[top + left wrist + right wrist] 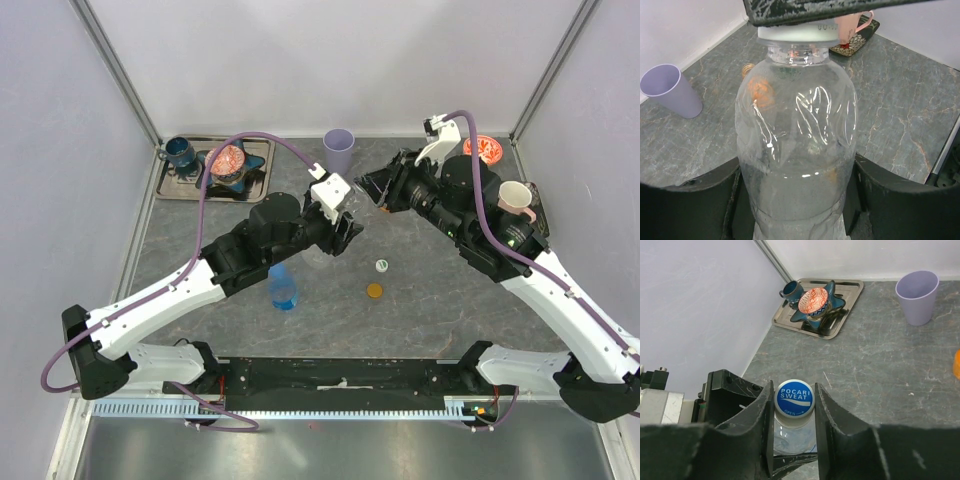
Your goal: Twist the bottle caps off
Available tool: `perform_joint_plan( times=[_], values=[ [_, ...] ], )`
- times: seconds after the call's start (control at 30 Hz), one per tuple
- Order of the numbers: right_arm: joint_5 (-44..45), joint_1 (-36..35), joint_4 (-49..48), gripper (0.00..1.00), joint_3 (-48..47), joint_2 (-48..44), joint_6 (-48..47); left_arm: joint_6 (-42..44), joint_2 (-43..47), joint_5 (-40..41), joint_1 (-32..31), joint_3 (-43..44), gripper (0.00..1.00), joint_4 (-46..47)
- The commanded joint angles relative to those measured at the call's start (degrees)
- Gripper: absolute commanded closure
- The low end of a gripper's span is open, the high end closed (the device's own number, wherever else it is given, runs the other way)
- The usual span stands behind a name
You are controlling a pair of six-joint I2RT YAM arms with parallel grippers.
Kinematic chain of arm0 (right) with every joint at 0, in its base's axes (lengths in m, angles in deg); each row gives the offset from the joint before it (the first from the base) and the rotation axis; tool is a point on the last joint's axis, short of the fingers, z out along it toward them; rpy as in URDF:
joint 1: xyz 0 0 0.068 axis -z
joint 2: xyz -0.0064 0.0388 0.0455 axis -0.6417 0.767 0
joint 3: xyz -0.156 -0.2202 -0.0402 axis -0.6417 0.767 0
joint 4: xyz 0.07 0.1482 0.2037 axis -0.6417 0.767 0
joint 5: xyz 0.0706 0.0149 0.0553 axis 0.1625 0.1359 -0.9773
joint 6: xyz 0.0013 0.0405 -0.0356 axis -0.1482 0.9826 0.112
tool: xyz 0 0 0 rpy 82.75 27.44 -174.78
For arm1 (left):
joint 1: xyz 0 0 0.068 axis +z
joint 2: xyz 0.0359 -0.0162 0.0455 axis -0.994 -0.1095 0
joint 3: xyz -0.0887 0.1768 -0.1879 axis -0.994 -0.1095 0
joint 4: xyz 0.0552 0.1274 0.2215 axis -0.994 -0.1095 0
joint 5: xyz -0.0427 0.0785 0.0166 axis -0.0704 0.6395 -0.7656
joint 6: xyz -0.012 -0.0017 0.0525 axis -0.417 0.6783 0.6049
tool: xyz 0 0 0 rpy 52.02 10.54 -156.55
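My left gripper point(345, 228) point(797, 170) is shut on the body of a clear bottle point(796, 130), its black fingers point(690, 200) on either side. My right gripper point(378, 190) point(794, 400) is shut on that bottle's white cap point(794, 397), whose blue top reads POCARI SWEAT. The cap also shows in the left wrist view point(797, 32), under a right finger. A blue bottle point(283, 287) lies near the left arm. A white and green cap point(382, 265) and an orange cap point(374, 291) lie loose on the table. An orange object point(956, 364) shows at the frame edge.
A lilac cup point(338, 150) point(917, 295) point(667, 90) stands at the back middle. A metal tray point(258, 185) point(850, 287) at the back left holds a blue cup point(180, 152) and a patterned bowl point(227, 160). A red bowl point(487, 148) and a pink-handled mug point(515, 197) stand at the back right.
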Motion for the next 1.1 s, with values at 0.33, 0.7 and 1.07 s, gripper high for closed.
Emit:
perform_joint_plan(
  times=[0.33,0.7,1.07],
  values=[
    [-13.6,0.0,-4.5,1.0,2.3,-6.2,-9.3,3.3,5.2,-19.8,0.2,-0.3,0.52,3.4],
    [-44.2,0.0,-10.9,1.0,6.0,-13.2,-16.3,-16.3,1.4,-72.8,12.5,3.8,0.53,12.8],
    [-61.9,0.0,-15.2,1.0,5.2,-13.6,-16.8,-45.3,-4.2,-87.4,13.3,0.4,0.51,45.5]
  ],
)
